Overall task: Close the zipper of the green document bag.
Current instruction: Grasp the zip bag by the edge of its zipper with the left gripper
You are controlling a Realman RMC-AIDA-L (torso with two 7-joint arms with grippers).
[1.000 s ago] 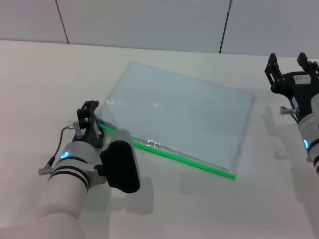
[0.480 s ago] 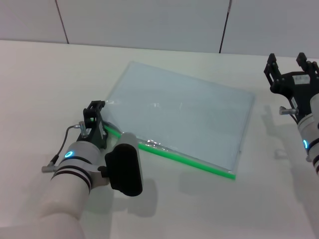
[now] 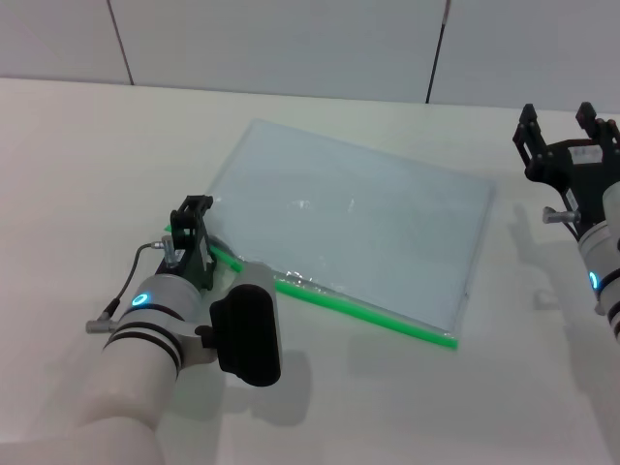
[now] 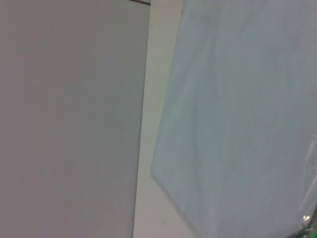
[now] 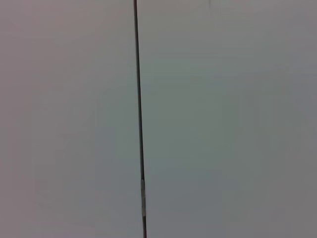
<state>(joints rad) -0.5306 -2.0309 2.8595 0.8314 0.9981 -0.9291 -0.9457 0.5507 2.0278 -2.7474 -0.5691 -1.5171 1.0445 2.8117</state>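
One tool at zipper's left end.

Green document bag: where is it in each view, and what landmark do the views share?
Head: green document bag flat mid-table, zipper on its near edge, left gripper at its left end.
Left wrist: fills the right half.
Right wrist: not in it.
Shared: the wall's dark seam.

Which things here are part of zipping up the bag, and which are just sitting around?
Part of the job: green document bag; its zipper; left gripper at the zipper's left end.

Not involved: table; right gripper, open, held off to the bag's right.
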